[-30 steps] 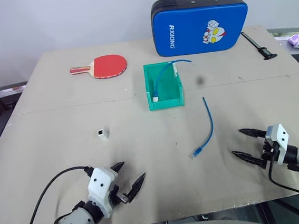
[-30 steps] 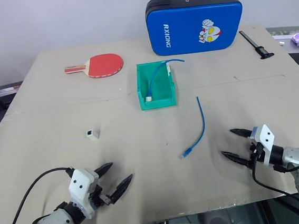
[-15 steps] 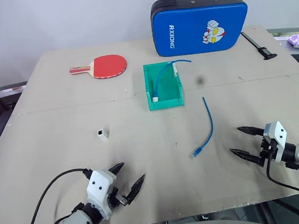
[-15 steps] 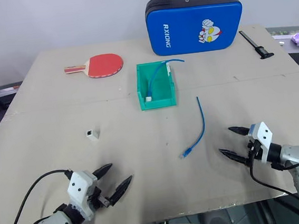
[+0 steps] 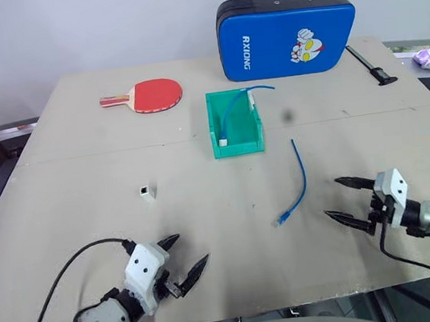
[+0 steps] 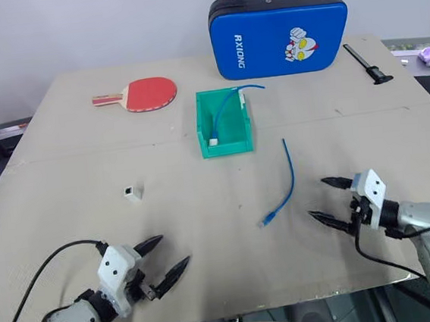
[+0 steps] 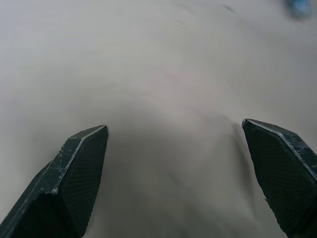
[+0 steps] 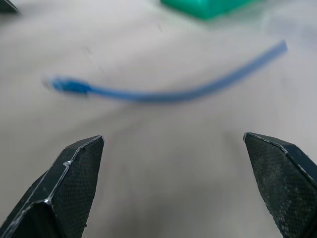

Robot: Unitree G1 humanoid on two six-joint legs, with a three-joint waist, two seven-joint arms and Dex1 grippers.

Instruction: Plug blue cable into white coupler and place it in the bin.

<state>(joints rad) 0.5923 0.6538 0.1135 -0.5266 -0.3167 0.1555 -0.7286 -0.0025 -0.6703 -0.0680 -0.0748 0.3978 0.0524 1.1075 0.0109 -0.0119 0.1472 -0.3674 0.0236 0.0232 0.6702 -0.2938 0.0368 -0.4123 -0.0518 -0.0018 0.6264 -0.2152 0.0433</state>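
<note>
I see both grippers spread wide and empty: my right gripper (image 5: 350,199) near the blue cable (image 5: 299,177) lying on the table (image 5: 87,181), my left gripper (image 5: 182,258) well short of the white coupler (image 5: 146,191), and the green bin (image 5: 237,145) beyond.

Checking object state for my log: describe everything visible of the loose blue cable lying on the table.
The short thin bright-blue network cable lies flat on the tan table in a gentle curve, nearer the robot than the green bin. A small plug caps its near end; its far end shows no plug. Nothing grips or touches it; the open right gripper stands just beside it.
</note>
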